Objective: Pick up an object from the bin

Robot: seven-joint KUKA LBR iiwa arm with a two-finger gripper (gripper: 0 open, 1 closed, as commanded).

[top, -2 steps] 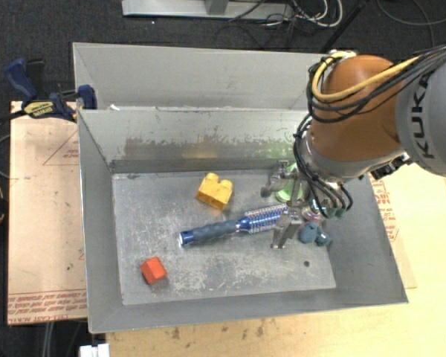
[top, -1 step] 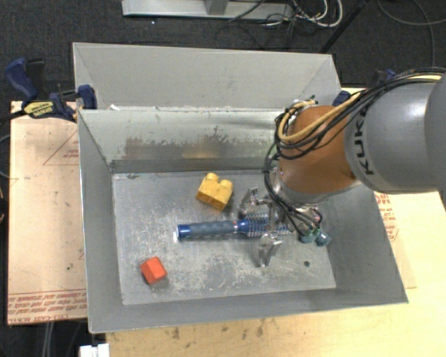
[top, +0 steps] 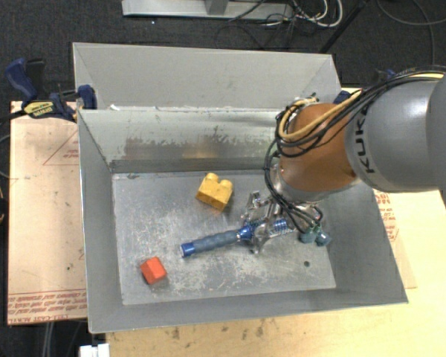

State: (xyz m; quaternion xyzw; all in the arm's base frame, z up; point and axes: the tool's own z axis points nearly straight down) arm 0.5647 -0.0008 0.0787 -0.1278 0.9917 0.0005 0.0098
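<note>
My gripper is low over the bin floor, right of centre, its metal fingers at the right end of a long blue stick-shaped thing that lies flat and points left. Whether the fingers touch or grip it I cannot make out. A yellow toy block with a notch in its top lies just up and left of the gripper. A small red cube rests near the bin's front left corner, well apart from the gripper.
The arm with its orange cover and cables comes in from the right and hides the bin's right middle. A small bluish piece lies just right of the gripper, partly under the cover.
</note>
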